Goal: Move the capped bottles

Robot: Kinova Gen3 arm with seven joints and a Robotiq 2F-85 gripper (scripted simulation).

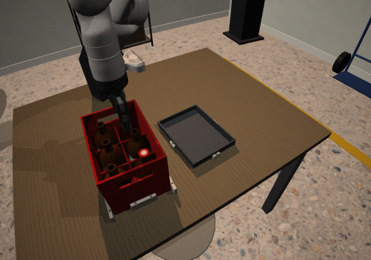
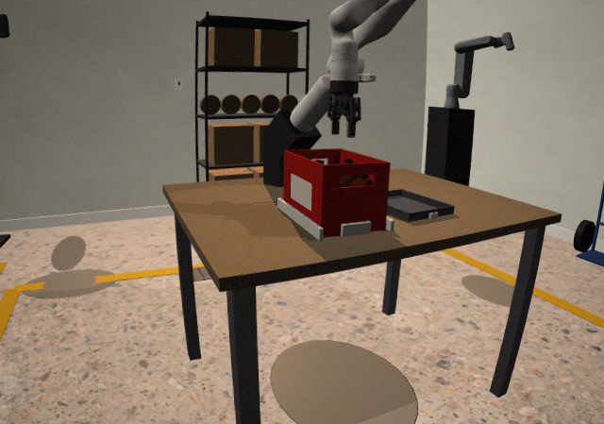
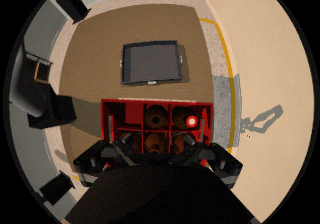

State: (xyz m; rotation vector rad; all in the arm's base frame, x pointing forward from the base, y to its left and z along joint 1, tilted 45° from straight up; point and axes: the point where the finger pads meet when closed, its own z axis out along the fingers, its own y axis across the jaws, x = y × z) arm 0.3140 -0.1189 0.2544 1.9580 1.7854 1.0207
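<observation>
Below your gripper [image 2: 343, 127], spread wide and empty: crate [image 1: 134, 182], loose; capped bottle [image 1: 144, 153] hemmed by open bottles [image 1: 109, 154]; your descending fingers may strike necks or shove it.

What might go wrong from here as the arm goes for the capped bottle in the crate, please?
1. The open tool hangs above the crate's middle, while the capped bottle sits in a near corner cell; dropping straight down would likely reach the wrong cell.
2. Open bottles stand close beside it, so wide fingers could knock one.
3. The crate stands loose, so a snagged lift might drag it.
</observation>
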